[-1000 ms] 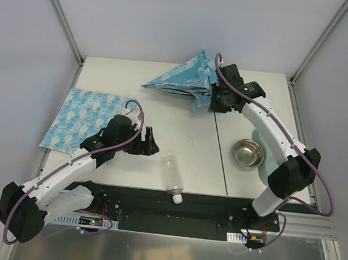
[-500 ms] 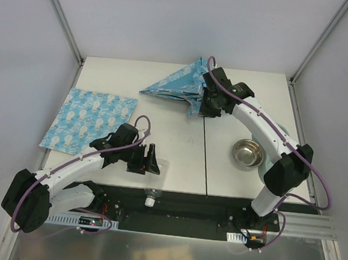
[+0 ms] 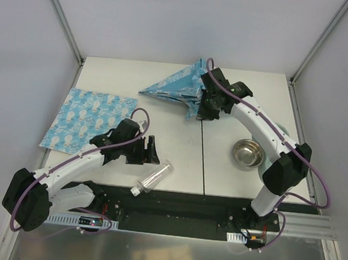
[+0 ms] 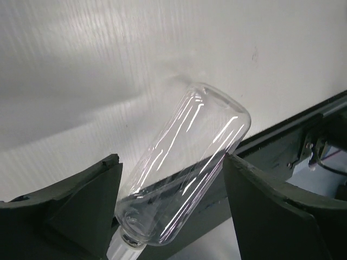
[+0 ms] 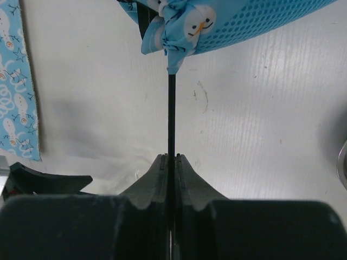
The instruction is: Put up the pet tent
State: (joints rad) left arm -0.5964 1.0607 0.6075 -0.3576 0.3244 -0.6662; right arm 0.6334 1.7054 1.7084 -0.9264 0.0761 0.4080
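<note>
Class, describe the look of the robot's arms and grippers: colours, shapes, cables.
The left arm and right arm: white links, black joints, a looping purple cable each. The left gripper and right gripper: black, two wedge-shaped fingers.

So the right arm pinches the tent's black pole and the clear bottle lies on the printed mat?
No: the bottle lies on the bare table, off the mat, as the top view shows. The right jaws do pinch the pole of the tent.
</note>
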